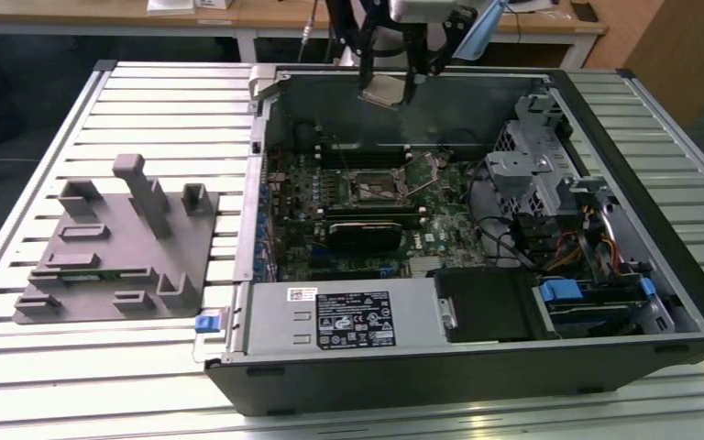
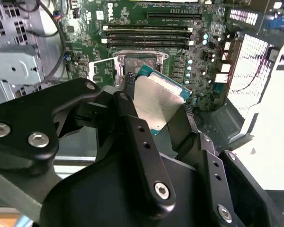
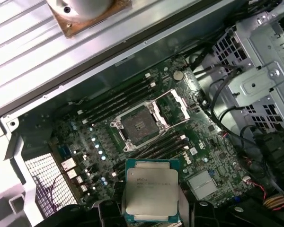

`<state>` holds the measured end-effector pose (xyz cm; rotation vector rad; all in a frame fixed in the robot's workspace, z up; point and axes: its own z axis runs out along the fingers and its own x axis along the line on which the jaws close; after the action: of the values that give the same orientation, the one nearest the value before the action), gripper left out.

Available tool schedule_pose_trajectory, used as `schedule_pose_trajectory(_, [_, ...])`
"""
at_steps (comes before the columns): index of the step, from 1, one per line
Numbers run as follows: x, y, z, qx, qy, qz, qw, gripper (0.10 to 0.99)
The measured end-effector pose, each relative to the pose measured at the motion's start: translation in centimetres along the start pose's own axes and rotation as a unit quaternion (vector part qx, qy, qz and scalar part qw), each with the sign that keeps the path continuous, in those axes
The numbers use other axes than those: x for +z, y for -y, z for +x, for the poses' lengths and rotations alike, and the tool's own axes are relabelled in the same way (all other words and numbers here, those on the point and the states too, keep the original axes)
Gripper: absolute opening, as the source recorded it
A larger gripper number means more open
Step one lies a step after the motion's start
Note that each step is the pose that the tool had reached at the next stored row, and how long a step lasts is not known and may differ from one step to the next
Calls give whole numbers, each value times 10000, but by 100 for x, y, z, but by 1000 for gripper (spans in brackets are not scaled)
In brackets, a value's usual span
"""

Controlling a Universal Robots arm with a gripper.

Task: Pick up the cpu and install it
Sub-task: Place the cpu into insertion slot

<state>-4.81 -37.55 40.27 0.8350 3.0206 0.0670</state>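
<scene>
Cpu (image 3: 150, 191) is pinched by two opposite edges between the fingers (image 2: 132, 123) of the claw (image 1: 389, 88), which are pressed in on it from both sides. From where I stand it hangs in the air over the far end of the open case (image 1: 450, 380), well apart from the motherboard (image 1: 450, 229) below. Being square, the chip has no long axis to speak of. In the exterior view it sits tilted rather than level, one corner dipping lower. In the first wrist view its silvery lid faces the camera, with the green rim showing round it. The socket (image 3: 135, 126) lies near the middle of the board, its metal frame swung open to one side, and the chip is not touching it. Dark memory slots (image 3: 118, 101) run along both sides of the socket, close against it. On the exterior view's right stands a metal drive cage (image 1: 535, 165) with loose cables beside it. A grey power supply (image 1: 340, 316) with a white label fills the near end of the case. A grey fixture (image 1: 120, 247) rests on the slatted tabletop (image 1: 34, 147) on the exterior view's left, well apart from the claw.
</scene>
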Motion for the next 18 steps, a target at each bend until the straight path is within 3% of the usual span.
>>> schedule_pose_trajectory(4, [9,0,0,326,14,-2,9995,529])
schedule_pose_trajectory(9, [22,0,0,719,31,-4,9974,529])
schedule_pose_trajectory(13, [31,0,1,1029,44,-5,9947,529])
schedule_pose_trajectory(18, [43,-1,2,1393,60,-7,9902,529])
